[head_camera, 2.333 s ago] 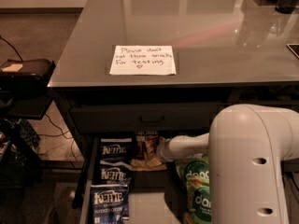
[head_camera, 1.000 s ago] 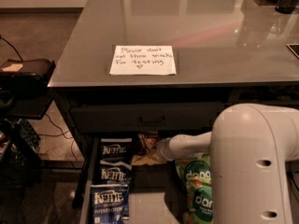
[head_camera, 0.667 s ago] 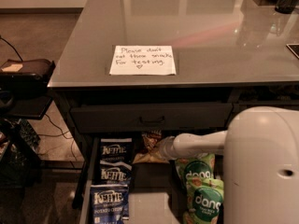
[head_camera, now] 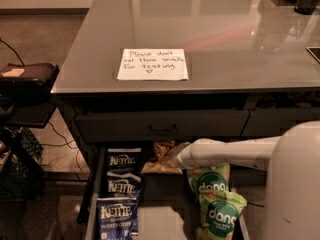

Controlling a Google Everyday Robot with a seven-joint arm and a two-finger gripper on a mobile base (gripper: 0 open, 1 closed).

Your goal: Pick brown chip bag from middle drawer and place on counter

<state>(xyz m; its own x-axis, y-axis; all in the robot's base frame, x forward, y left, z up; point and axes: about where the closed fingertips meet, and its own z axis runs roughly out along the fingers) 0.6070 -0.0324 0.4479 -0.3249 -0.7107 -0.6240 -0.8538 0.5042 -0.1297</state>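
Observation:
The brown chip bag (head_camera: 159, 160) lies crumpled at the back of the open middle drawer (head_camera: 165, 219), between the blue bags and the green bags. My gripper (head_camera: 172, 157) is at the end of the white arm, which reaches in from the right. It sits right against the bag's right side, with its tip hidden by the wrist and the bag. The grey counter (head_camera: 225, 39) spreads above the drawer.
Three blue Kettle bags (head_camera: 121, 188) lie along the drawer's left side and two green dang bags (head_camera: 216, 199) on its right. A closed upper drawer front (head_camera: 161, 125) overhangs the bag. A handwritten note (head_camera: 153, 64) lies on the counter. A black device (head_camera: 27, 75) sits at the left.
My white arm's bulk has shifted right, uncovering more of the green bags. The gripper has stayed at the brown bag, which has barely moved.

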